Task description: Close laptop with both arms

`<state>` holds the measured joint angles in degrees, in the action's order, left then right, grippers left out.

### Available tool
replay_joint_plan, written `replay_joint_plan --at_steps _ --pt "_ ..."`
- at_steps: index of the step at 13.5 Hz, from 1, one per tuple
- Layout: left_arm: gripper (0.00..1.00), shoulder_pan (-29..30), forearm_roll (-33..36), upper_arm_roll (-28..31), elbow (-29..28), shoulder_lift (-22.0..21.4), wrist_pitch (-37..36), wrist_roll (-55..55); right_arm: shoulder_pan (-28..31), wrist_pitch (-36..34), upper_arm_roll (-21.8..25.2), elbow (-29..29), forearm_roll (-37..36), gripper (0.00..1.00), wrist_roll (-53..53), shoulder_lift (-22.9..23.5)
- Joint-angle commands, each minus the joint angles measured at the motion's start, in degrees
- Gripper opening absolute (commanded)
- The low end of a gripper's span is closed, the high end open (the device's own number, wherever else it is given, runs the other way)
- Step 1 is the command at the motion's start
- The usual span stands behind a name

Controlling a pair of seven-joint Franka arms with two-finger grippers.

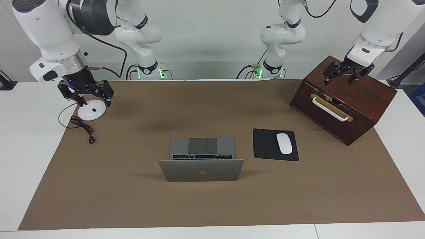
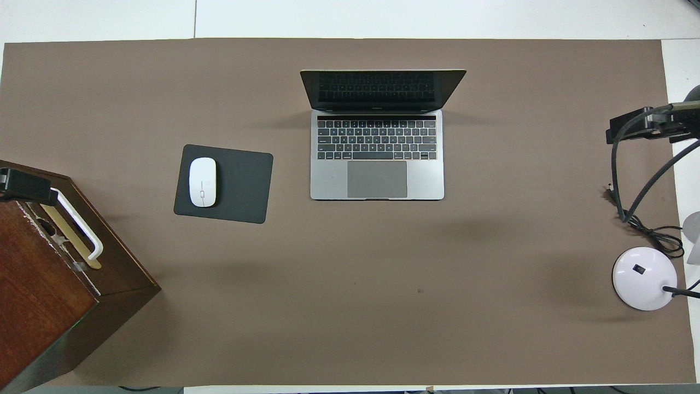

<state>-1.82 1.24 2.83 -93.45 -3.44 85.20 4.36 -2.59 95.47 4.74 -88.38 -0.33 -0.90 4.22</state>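
The silver-grey laptop [image 1: 201, 170] [image 2: 377, 180] stands open in the middle of the brown mat. Its screen faces the robots and the lid stands roughly upright over the black keys. My left gripper [image 1: 342, 79] hangs open over the top of the wooden box at the left arm's end of the table, well away from the laptop. At the right arm's end, my right gripper [image 1: 88, 99] hangs open high above the mat, beyond the white lamp base, also well away from the laptop. Neither gripper holds anything.
A dark wooden box [image 1: 352, 96] [image 2: 49, 273] with a white handle sits at the left arm's end. A black mouse pad [image 1: 265, 146] [image 2: 240, 186] with a white mouse [image 1: 284, 143] [image 2: 202, 181] lies beside the laptop. A white lamp base [image 1: 91, 113] [image 2: 644, 278] and a black cable [image 1: 83, 127] lie at the right arm's end.
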Motion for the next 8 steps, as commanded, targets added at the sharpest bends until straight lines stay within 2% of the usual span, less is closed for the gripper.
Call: replay_joint_plan --at_steps 1,8 --pt "1.0 -0.6 0.1 0.7 -0.6 -0.6 0.4 0.0 0.7 0.5 -0.4 0.3 0.9 1.0 -0.2 0.4" --pt "1.0 -0.5 0.1 0.7 -0.6 -0.6 0.4 0.2 0.7 0.6 -0.4 0.3 0.7 1.0 -0.2 1.0"
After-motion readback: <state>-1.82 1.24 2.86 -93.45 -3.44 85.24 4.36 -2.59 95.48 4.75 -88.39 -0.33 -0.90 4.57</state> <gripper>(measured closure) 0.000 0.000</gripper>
